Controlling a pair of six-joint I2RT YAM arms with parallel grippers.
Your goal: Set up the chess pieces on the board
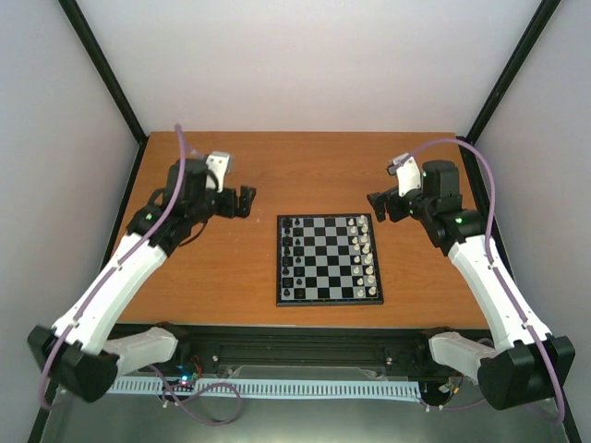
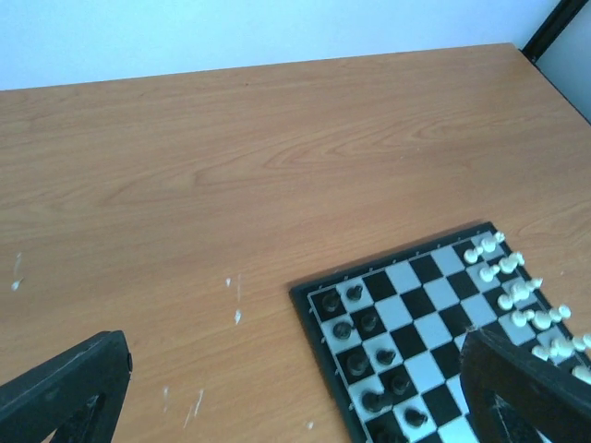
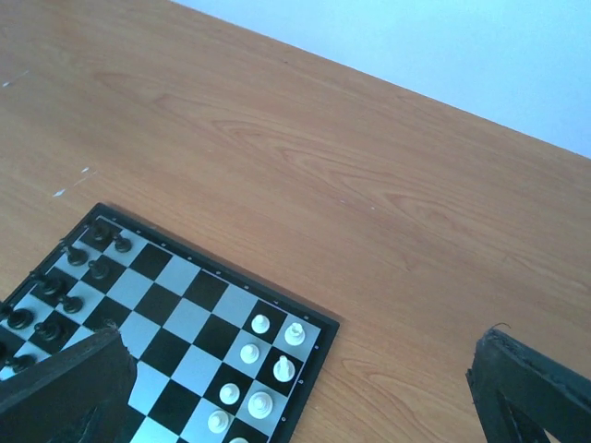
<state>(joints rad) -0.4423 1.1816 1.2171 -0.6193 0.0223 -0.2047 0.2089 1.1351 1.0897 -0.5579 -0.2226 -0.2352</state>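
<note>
On the left side of the orange-brown wooden table [image 1: 305, 171], the black two-finger left gripper [image 1: 247, 200] hung in the air. Its fingers [image 2: 65, 388] were spread wide with nothing between them. It was well apart from the board, off its far left corner.

In the middle of the table, closer to the near edge, lay the small square chessboard with black and light grey squares [image 1: 328, 258]. The tiny black chess pieces [image 1: 293, 251] stood in two rows along the board's left edge. The tiny white chess pieces [image 1: 366, 251] stood in two rows along its right edge.

The black two-finger right gripper [image 1: 375, 205] hung near the board's far right corner, close to the white pieces but not touching them. Its fingers [image 3: 69, 383] were spread wide too, holding nothing.

The setting up looked done or almost done, since both sides seemed lined up and no loose piece showed on the table. The pieces were too small to tell if each sat on its proper square. The next move probably called for a check of the rows. A crooked piece would need a very gentle pinch, so its neighbours did not tip.
</note>
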